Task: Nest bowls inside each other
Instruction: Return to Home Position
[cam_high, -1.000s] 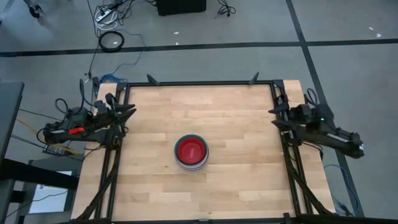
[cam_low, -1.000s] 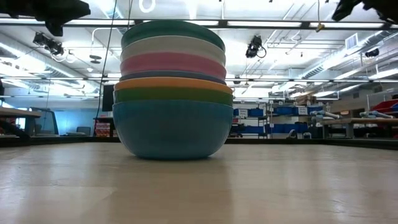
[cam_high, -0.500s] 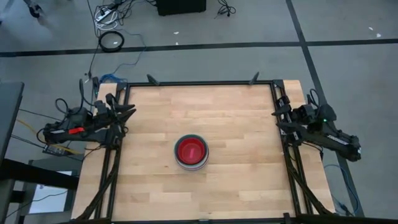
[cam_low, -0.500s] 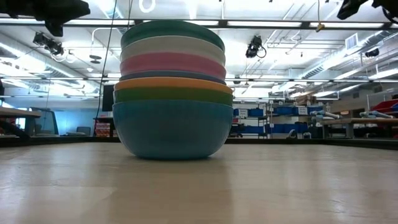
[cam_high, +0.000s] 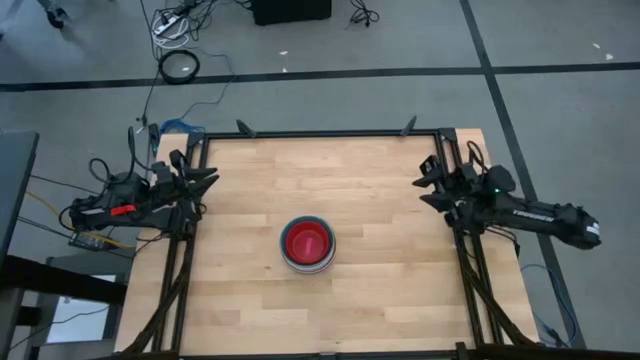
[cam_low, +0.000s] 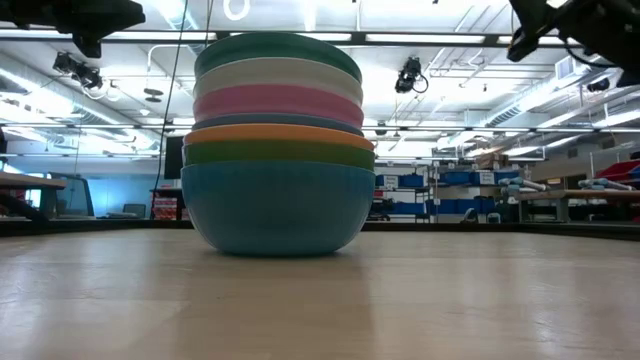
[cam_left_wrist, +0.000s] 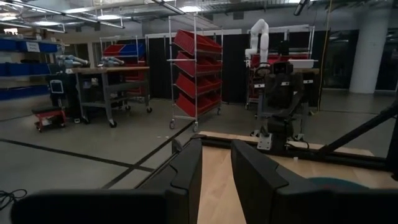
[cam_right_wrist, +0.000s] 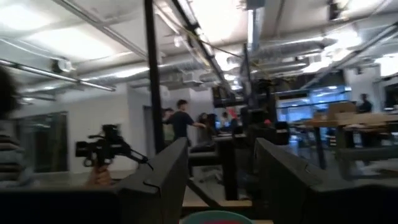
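Observation:
The bowls stand nested in one stack at the middle of the wooden table, the bottom blue bowl resting on the wood. Above it show green, orange, pink, white and teal rims; from above a red bowl sits innermost. My left gripper hangs open at the table's left edge, far from the stack, with nothing between its fingers. My right gripper hangs open just inside the table's right edge, raised, also clear of the stack; its fingers hold nothing.
A black frame rail runs around the table. Bare wood lies on every side of the stack. Beyond the table the room holds shelves, benches and a few people far off.
My right gripper has swung from over the right rail toward the table's centre, sinking a little and rolling about its own axis. It stays open. The stack of bowls has kept still.

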